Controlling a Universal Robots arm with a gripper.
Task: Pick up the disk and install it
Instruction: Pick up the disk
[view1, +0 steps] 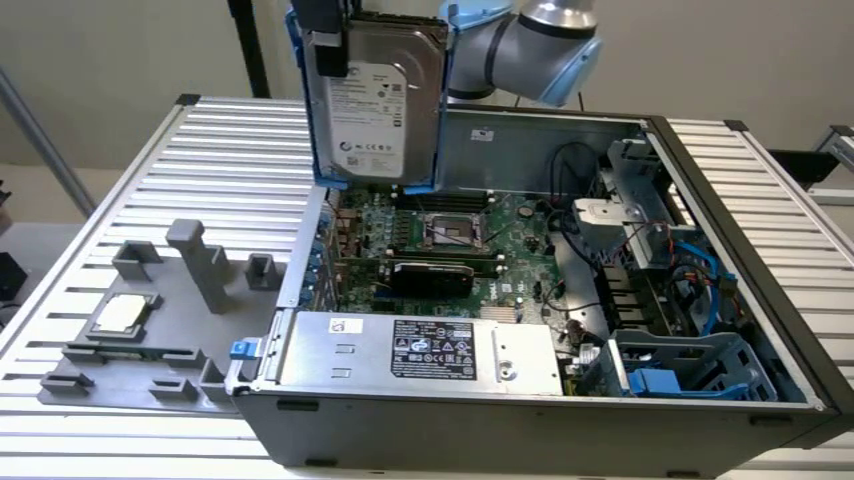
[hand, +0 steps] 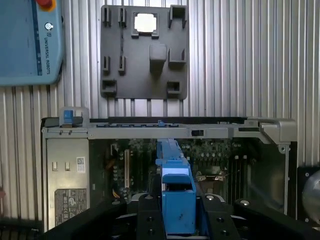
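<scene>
one disk (view1: 378, 100) hangs on edge, its label towards the exterior view, high over the open computer case (view1: 747, 190) and well above the motherboard (view1: 514, 240), well apart from the grey fixture (view1: 134, 330) on the slatted table (view1: 227, 150). in the wrist view we see the gripper (hand: 178, 212) with its black fingers (hand: 150, 220) pinching the disk's blue carrier rail between them. we judge the hold narrow: it takes plastic at one edge, so the long body could swing or slip if jolted, and a drop would land on the socket (view1: 451, 232) and nearby cables. we also think a tilted disk could catch the case wall or miss the drive bay (view1: 694, 365), jamming its rails.
</scene>
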